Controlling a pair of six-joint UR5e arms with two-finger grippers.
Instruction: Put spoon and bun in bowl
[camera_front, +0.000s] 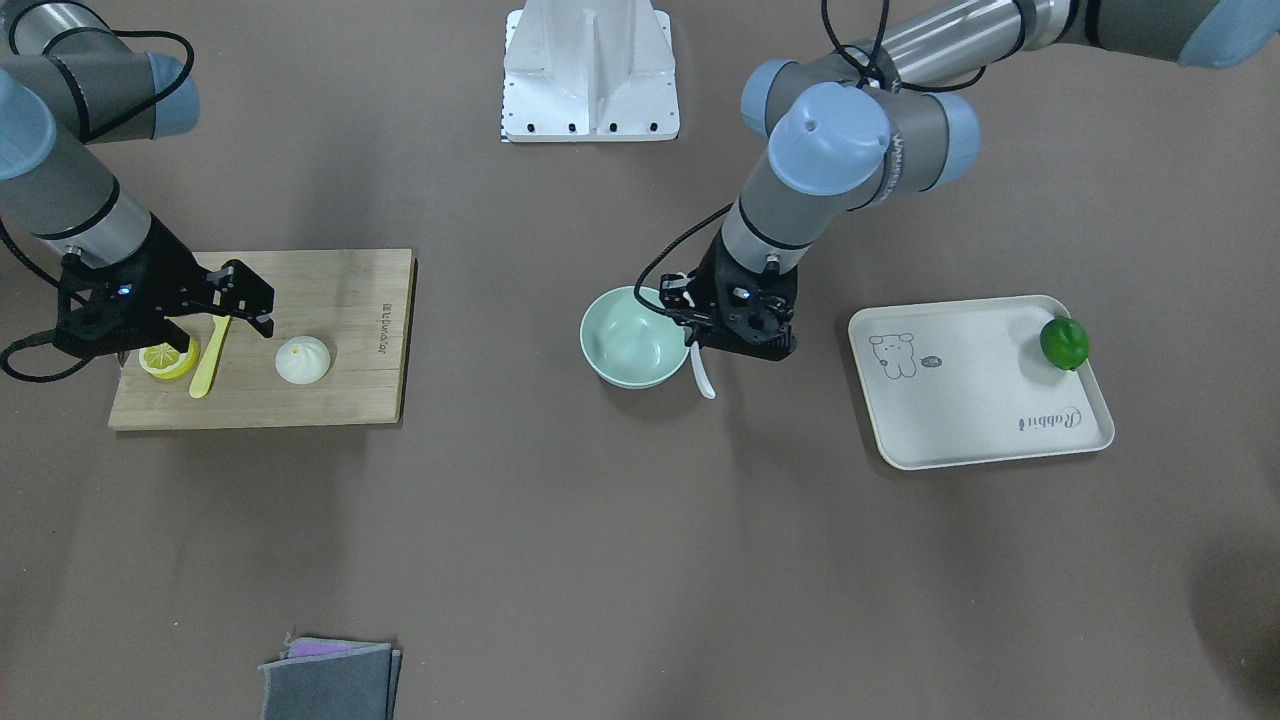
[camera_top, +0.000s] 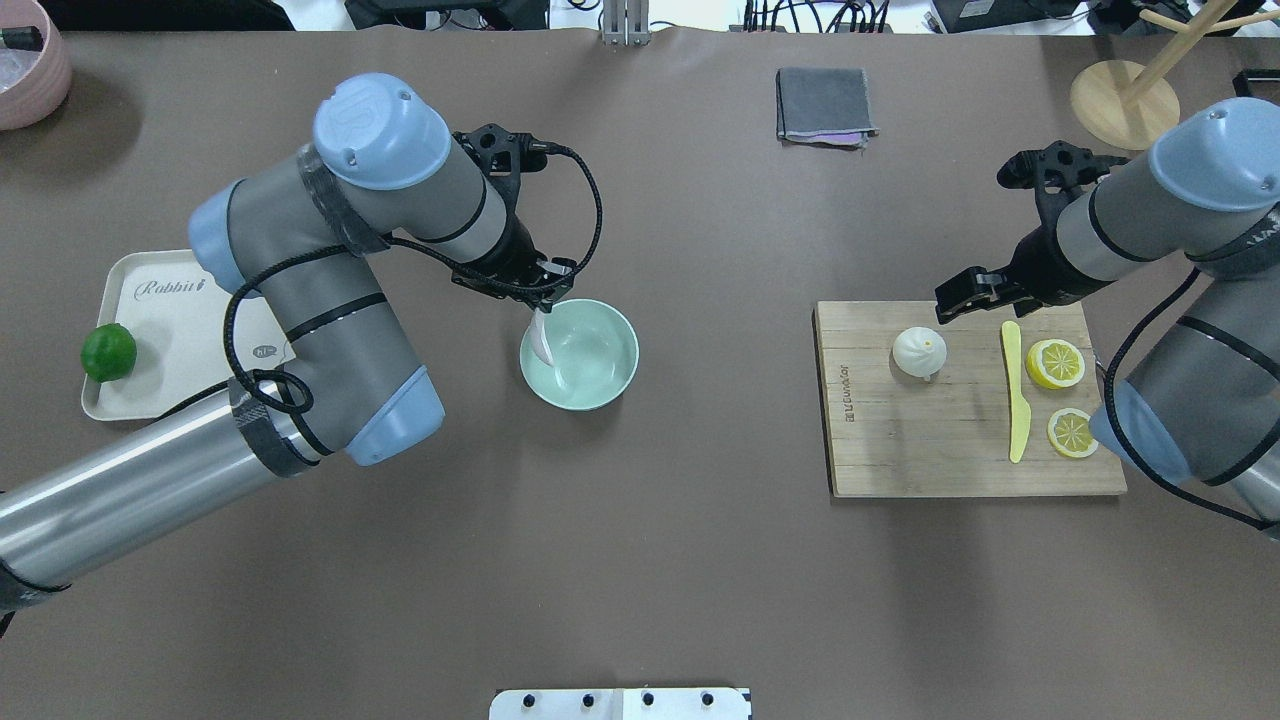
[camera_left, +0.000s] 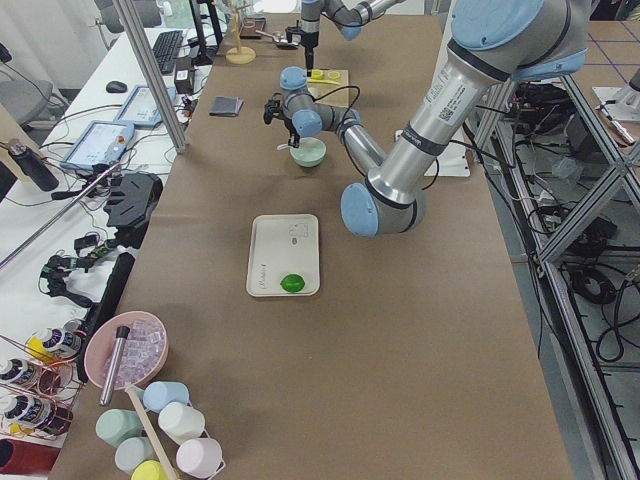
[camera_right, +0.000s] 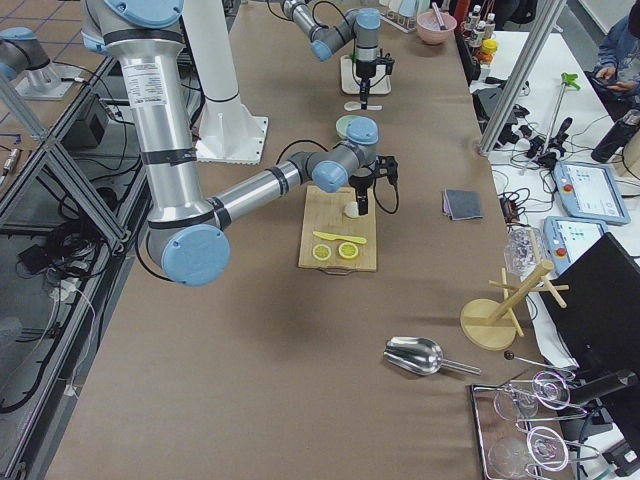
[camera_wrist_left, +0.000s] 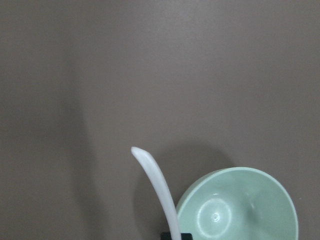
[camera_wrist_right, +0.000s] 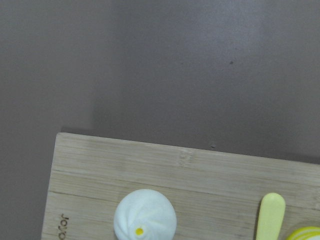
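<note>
The pale mint-green bowl (camera_front: 632, 340) (camera_top: 580, 353) stands mid-table. My left gripper (camera_front: 702, 338) (camera_top: 545, 298) is shut on the small white spoon (camera_front: 703, 372) (camera_top: 541, 338) and holds it at the bowl's rim on the tray side. In the left wrist view the spoon (camera_wrist_left: 157, 187) runs beside the bowl (camera_wrist_left: 240, 205). The white bun (camera_front: 303, 360) (camera_top: 919, 351) (camera_wrist_right: 145, 221) sits on the wooden cutting board (camera_front: 330, 290). My right gripper (camera_front: 250, 300) (camera_top: 962, 295) is open and empty, hovering over the board's edge just beside the bun.
On the board (camera_top: 900, 440) lie a yellow plastic knife (camera_top: 1015, 390) and two lemon slices (camera_top: 1055, 363). A beige tray (camera_top: 170, 320) with a green lime (camera_top: 108, 352) is on the left arm's side. A folded grey cloth (camera_top: 824, 105) lies at the far edge.
</note>
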